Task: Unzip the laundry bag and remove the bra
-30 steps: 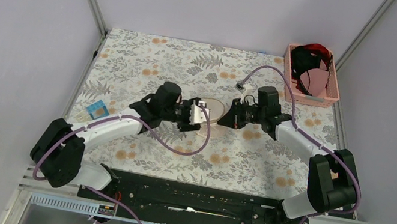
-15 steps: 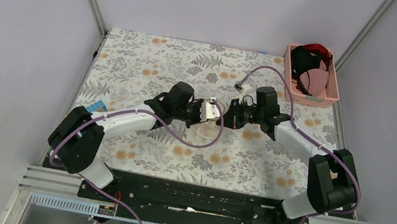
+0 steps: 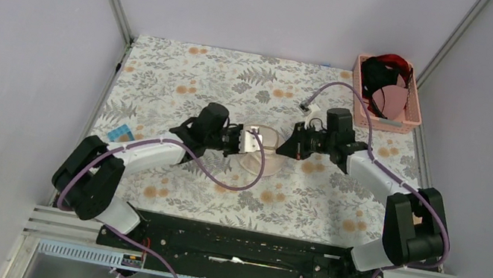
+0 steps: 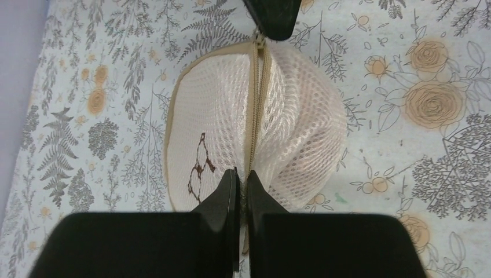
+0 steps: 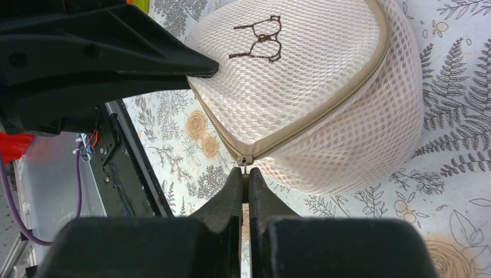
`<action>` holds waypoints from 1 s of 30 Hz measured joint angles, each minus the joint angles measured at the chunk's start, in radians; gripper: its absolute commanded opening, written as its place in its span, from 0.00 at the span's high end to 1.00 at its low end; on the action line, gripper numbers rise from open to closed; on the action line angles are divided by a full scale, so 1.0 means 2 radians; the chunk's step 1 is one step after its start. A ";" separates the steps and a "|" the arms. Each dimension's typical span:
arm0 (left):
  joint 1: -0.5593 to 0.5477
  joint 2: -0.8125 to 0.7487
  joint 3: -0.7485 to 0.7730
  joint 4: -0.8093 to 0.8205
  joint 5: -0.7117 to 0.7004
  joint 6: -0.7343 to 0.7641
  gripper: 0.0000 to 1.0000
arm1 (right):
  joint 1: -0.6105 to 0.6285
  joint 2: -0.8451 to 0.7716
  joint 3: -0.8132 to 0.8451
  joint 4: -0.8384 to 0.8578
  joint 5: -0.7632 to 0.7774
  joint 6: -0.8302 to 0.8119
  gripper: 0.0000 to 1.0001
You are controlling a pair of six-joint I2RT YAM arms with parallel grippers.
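**A:** Reaching in from both sides: left arm (image 3: pixel 150 153) and right arm (image 3: pixel 374 172) stretched low to the middle of the table (image 3: pixel 186 76), tips facing each other across the laundry bag (image 4: pixel 301 133).
**B:** Claws?
**A:** Left claw (image 4: pixel 240 176) pressed together on the bag's near seam, zip tape between the tips. Right claw (image 5: pixel 245 172) pressed together at the opposite end, nipping the bag at the zip pull (image 5: pixel 245 161).
**B:** Containers?
**A:** Pink basket (image 3: pixel 386 124) at the table's far right corner, well apart from both arms. Black and red clothes (image 3: pixel 377 74) in it, plus a pink piece.
**B:** Bag itself?
**A:** Round cream mesh, puffed out. Tan zip (image 4: pixel 259 98) runs straight from one claw to the other, closed along all I can see. Dark line drawing (image 5: pixel 259 37) on one face.
**B:** Bra?
**A:** Can't make it out through the mesh.
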 measured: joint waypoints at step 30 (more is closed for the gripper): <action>-0.026 -0.052 0.016 -0.072 0.015 0.010 0.42 | 0.016 -0.022 -0.015 -0.007 -0.017 0.014 1.00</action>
